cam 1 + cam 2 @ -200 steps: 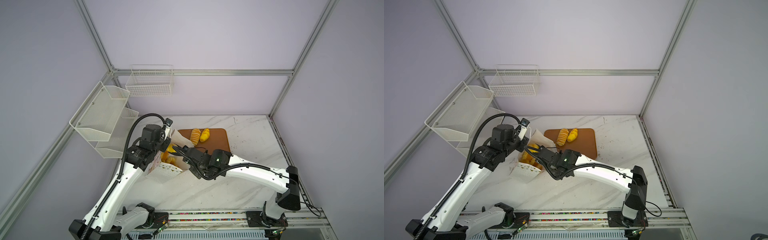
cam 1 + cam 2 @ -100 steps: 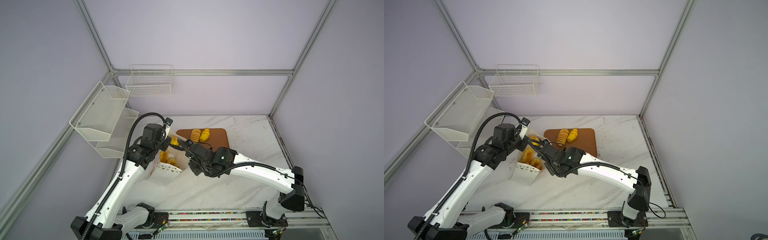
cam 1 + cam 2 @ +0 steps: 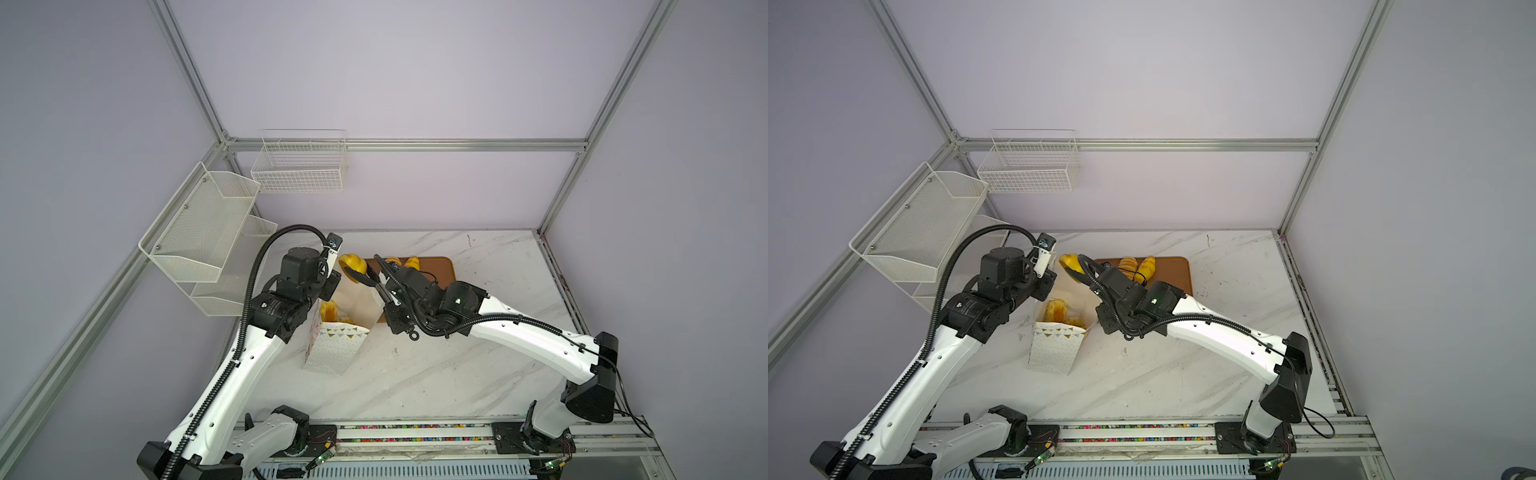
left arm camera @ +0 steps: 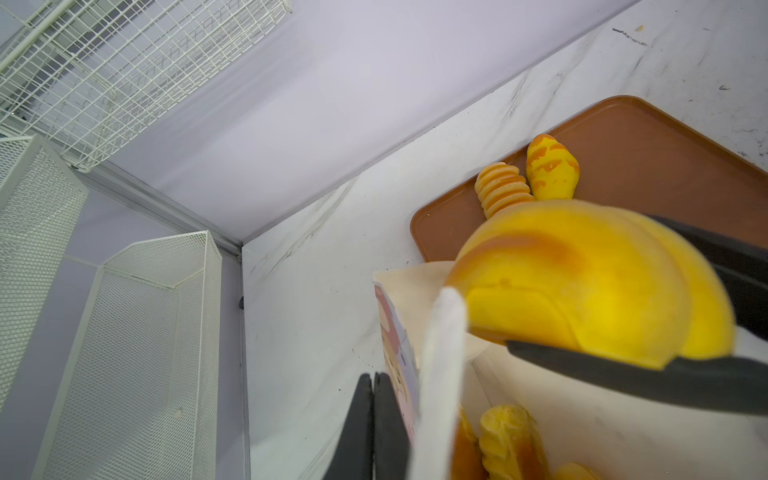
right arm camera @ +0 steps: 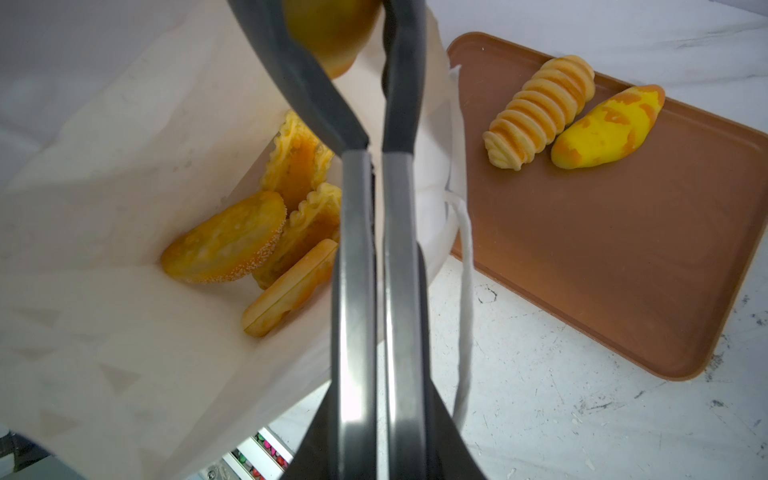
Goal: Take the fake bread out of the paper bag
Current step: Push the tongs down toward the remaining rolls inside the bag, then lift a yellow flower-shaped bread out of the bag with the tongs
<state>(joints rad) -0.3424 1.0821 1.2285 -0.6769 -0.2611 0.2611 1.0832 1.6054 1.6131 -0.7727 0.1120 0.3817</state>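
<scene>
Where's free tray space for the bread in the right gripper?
In a top view the tray is bare right of the yellow roll to its rim, as is the marble table beyond. Crowded: its bag-side end, with ridged roll, paper bag, right gripper.

White arms, blk joints, corrugated blk cables

Golden bun above upright open paper bag holding more pastries

A white marble-patterned table is seen. A brown tray is laid flat on it near the back wall, and a white paper bag is stood just beside the tray.
</scene>
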